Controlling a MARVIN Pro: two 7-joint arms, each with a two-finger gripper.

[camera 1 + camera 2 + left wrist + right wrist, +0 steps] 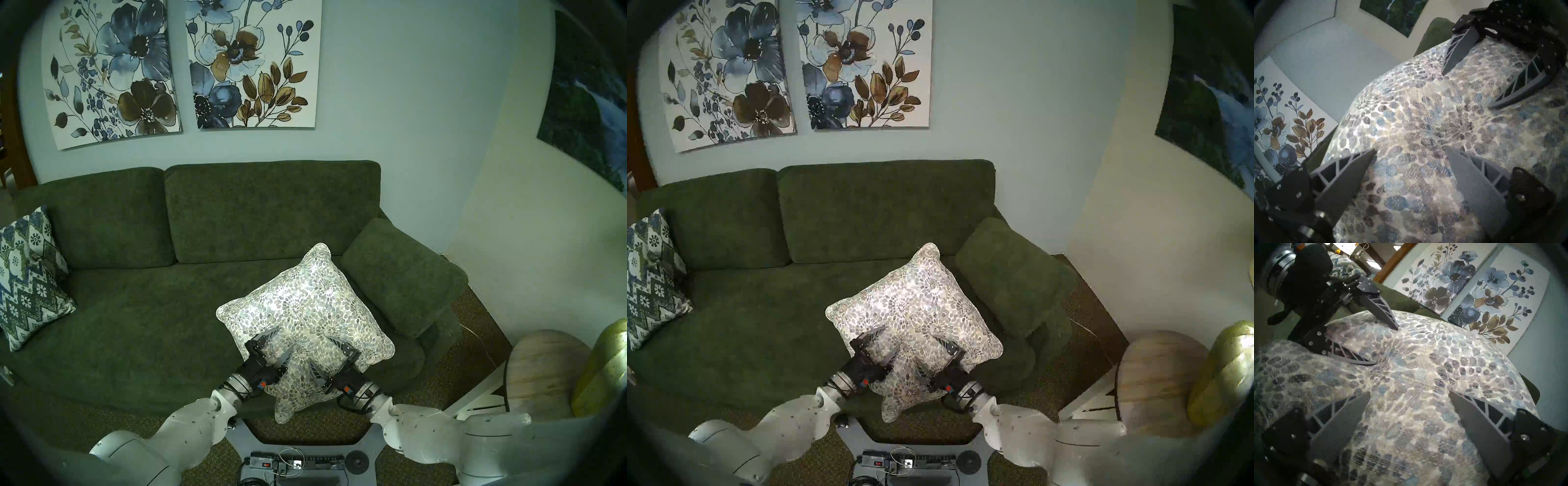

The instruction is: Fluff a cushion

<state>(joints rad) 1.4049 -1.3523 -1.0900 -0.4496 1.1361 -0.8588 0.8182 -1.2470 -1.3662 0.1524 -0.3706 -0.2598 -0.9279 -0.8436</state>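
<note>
Cushion (305, 305): cream with pebble rosettes, tilted corner-up at lower centre of the head view, over the front edge of the green sofa (135, 305), just beside its right armrest (400, 271).
Left end effector (274, 345): fingers spread wide, pressed into the cushion's lower left edge, fabric bulging between them.
Right end effector (323, 351): likewise splayed wide, fingers sunk into the lower right edge.
Grip: each straddles a fold of cushion; whether they pinch it cannot be told.
Zigzag pillow (27, 278): far left of the frame, against the sofa back.
Flower paintings (183, 64): upper left, on the wall.
</note>
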